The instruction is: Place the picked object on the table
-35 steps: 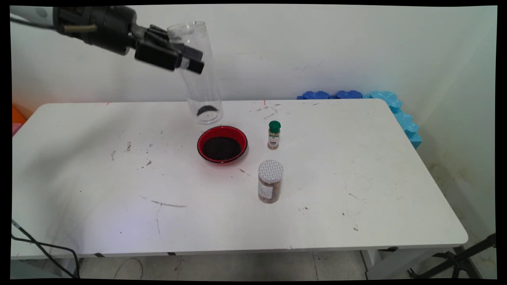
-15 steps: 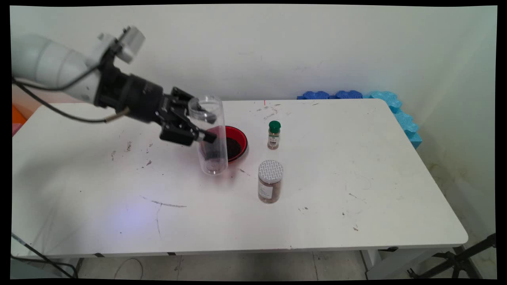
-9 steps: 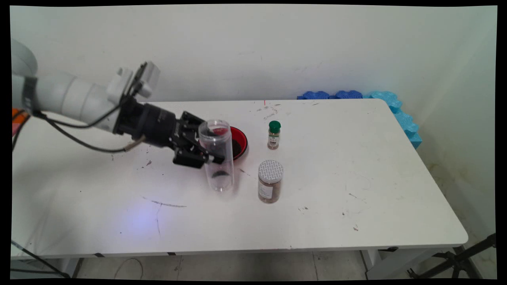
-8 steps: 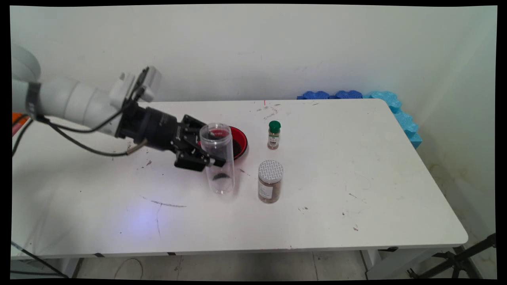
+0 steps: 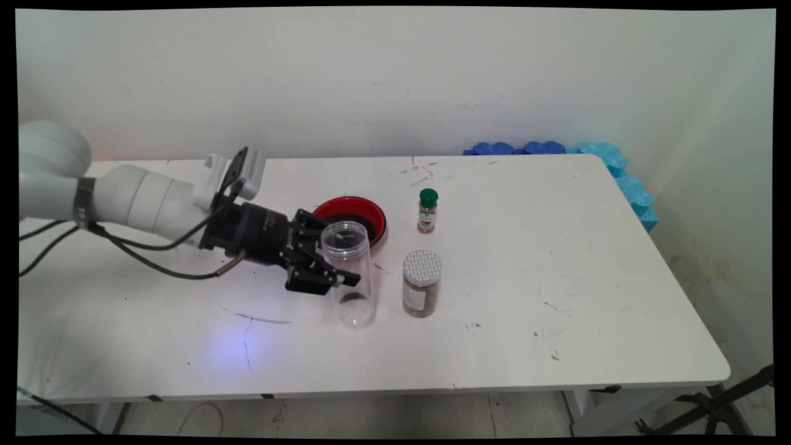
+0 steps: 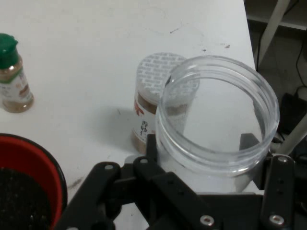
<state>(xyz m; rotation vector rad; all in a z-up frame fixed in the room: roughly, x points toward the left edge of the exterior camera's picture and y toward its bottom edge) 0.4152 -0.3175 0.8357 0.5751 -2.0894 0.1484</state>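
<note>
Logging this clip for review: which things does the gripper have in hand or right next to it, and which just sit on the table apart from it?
In hand or beside it:
- gripper, shut on clear jar, upright, open-topped
- red bowl of dark grains, just behind the jar

Sitting apart:
- silver-lidded jar
- green-capped shaker
- blue foam past the table

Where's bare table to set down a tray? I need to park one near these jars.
The table's right half, right of the grey-lidded jar and green-capped bottle, is bare. So is the near strip in front of the gripper and its clear jar. Crowded: the middle, where the red bowl and jars cluster.
</note>
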